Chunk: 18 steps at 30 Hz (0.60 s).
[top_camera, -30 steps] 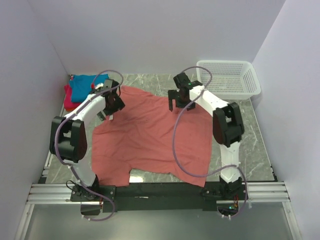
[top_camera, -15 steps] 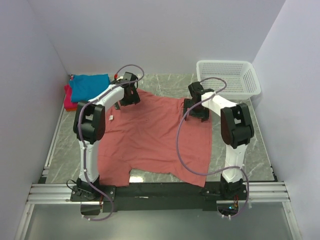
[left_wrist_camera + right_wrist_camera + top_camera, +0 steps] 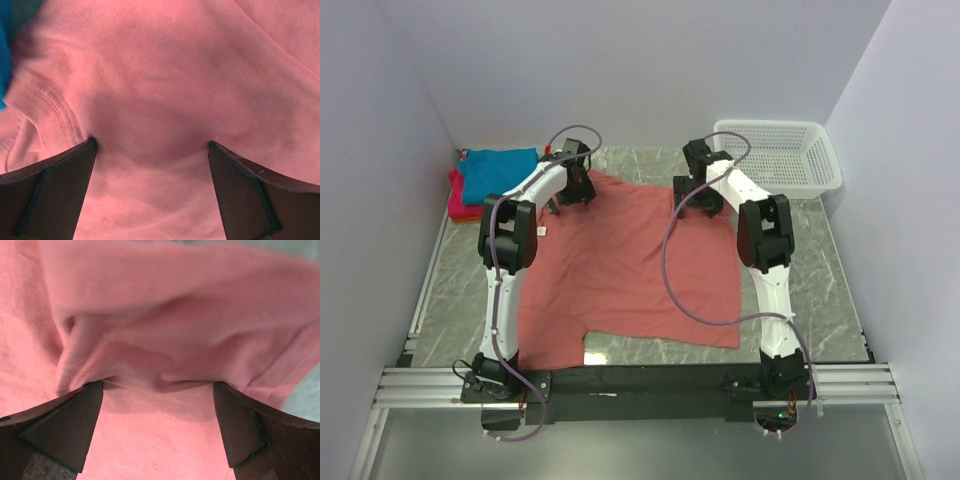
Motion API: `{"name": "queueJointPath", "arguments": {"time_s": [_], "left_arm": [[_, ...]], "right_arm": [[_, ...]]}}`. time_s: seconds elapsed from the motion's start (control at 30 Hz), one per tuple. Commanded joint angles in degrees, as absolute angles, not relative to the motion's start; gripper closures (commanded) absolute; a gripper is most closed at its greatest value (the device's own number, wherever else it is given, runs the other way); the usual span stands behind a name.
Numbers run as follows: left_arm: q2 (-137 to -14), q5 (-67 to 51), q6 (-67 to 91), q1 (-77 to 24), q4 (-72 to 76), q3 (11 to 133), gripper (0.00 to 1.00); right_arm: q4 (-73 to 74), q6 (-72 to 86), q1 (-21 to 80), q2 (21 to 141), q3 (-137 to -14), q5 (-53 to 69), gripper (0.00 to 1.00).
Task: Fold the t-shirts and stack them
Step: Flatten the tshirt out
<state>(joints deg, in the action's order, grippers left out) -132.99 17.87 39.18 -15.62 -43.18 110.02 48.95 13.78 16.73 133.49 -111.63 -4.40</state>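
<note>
At far left the teal shirt (image 3: pixel 500 168) lies on the pink shirt (image 3: pixel 458 204). My left tool (image 3: pixel 151 146) is spread wide, both tips down on the red shirt (image 3: pixel 620 270) near its far-left corner, cloth unpinched. That shirt lies spread on the table (image 3: pixel 820 290) between the arms. My right tool (image 3: pixel 158 385) gapes equally wide at the far-right corner, a raised fold between its tips.

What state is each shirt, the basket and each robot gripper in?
red shirt, spread out, unfolded
blue shirt, folded, on top of the pink shirt
pink shirt, under the blue shirt
basket, upright
left gripper, open on the red shirt
right gripper, open
</note>
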Motion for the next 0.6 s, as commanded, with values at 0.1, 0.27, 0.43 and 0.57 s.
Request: {"name": "queueJointPath", "arguments": {"time_s": [0.1, 0.27, 0.43, 0.57], "left_arm": [[-138.0, 13.8, 38.8, -12.5, -43.7, 116.0, 0.01], [-143.1, 11.4, 38.1, -12.3, -44.2, 123.1, 0.01], [-145.5, 9.0, 38.1, -11.9, -44.7, 128.4, 0.01], [-140.9, 7.7, 37.0, -11.9, -43.5, 129.5, 0.00]], "right_arm": [[55.8, 8.6, 16.0, 142.4, -129.7, -5.0, 0.04], [54.2, 7.4, 15.1, 144.1, -134.1, -2.6, 0.04], [50.0, 6.2, 15.1, 140.8, -132.8, -1.8, 0.04], [48.5, 5.9, 15.2, 136.1, -130.6, -1.7, 0.04]]}}
